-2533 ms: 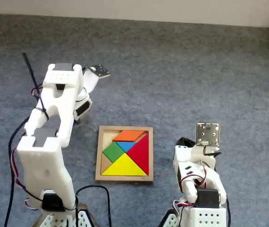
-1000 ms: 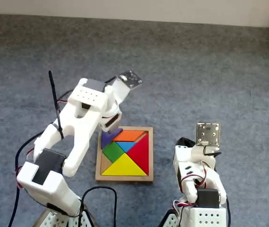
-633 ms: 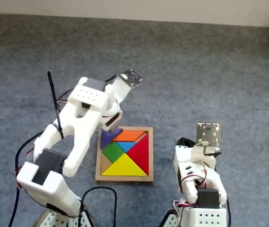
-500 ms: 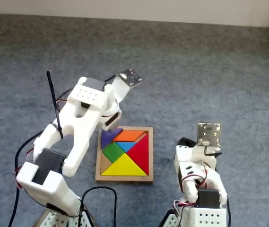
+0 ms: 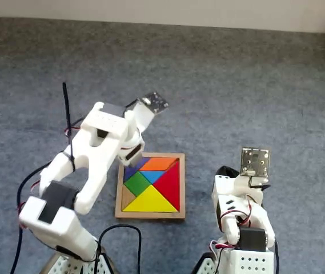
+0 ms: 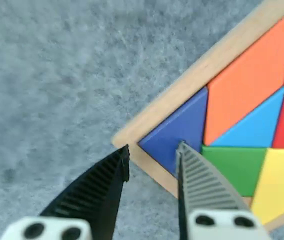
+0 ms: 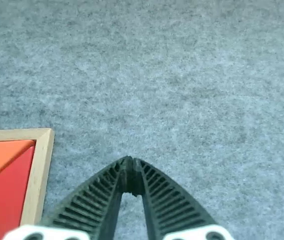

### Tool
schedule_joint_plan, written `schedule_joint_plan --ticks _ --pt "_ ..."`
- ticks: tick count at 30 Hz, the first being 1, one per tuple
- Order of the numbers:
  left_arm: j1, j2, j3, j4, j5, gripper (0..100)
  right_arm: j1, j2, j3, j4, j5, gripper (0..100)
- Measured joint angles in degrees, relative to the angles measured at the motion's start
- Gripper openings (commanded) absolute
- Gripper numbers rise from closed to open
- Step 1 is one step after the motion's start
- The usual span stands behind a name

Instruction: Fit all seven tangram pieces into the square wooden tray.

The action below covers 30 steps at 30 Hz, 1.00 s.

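Note:
The square wooden tray [image 5: 151, 215] lies between the two arms. It holds an orange parallelogram [image 5: 157, 164], a light blue triangle [image 5: 151, 176], a red triangle [image 5: 171, 184], a green square [image 5: 136, 182] and a yellow triangle [image 5: 149, 201]. A dark blue triangle [image 6: 181, 127] lies in the far left corner. My left gripper [image 6: 151, 155] is open over that corner. One fingertip [image 6: 181, 150] rests at the triangle's edge and the other is outside the rim [image 6: 146, 125]. My right gripper [image 7: 130, 172] is shut on nothing, above the carpet beside the tray's rim [image 7: 42, 150].
Grey carpet covers the whole table. The left arm [image 5: 102, 142] leans over the tray's far left side. The right arm [image 5: 239, 197] stays folded near the front, right of the tray. A bare wood-coloured patch [image 5: 127, 197] shows in the tray's near left corner.
The left arm swung from the far left over to the tray's far left corner. The dark blue triangle, earlier overlapping the rim, now lies inside the corner. The right arm barely moved.

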Motion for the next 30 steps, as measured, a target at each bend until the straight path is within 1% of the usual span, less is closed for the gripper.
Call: schedule_joint_plan --ticks 4,9,13,15,17,21,23,26,28,29,30 --pt "1.41 -0.18 1.93 -1.23 0.09 17 0.00 0.00 0.00 0.00 0.00 0.5" --pt "3.96 -0.26 2.29 -1.32 -0.09 17 0.00 0.00 0.00 0.00 0.00 0.5" --pt "4.75 -0.70 2.29 -1.32 -0.09 17 0.00 0.00 0.00 0.00 0.00 0.5" --pt "4.84 -1.49 1.93 -0.53 0.00 17 0.00 0.00 0.00 0.00 0.00 0.5" --pt "5.27 -3.16 1.41 1.93 0.00 17 0.00 0.00 0.00 0.00 0.00 0.5" --pt "5.10 -10.90 1.32 5.63 0.00 17 0.00 0.00 0.00 0.00 0.00 0.5" --pt "5.10 -15.65 2.29 5.80 0.00 16 0.00 0.00 0.00 0.00 0.00 0.5" --pt "5.45 -23.91 7.56 5.80 0.00 8 0.00 0.00 0.00 0.00 0.00 0.5" --pt "5.63 -29.98 12.40 4.22 0.00 2 0.00 0.00 0.00 0.00 0.00 0.5" --pt "5.63 -33.05 15.21 2.99 0.00 0 0.00 0.00 0.00 0.00 0.00 0.5" --pt "5.54 -36.22 17.76 1.85 0.00 1 0.00 0.00 0.00 0.00 0.00 0.5"
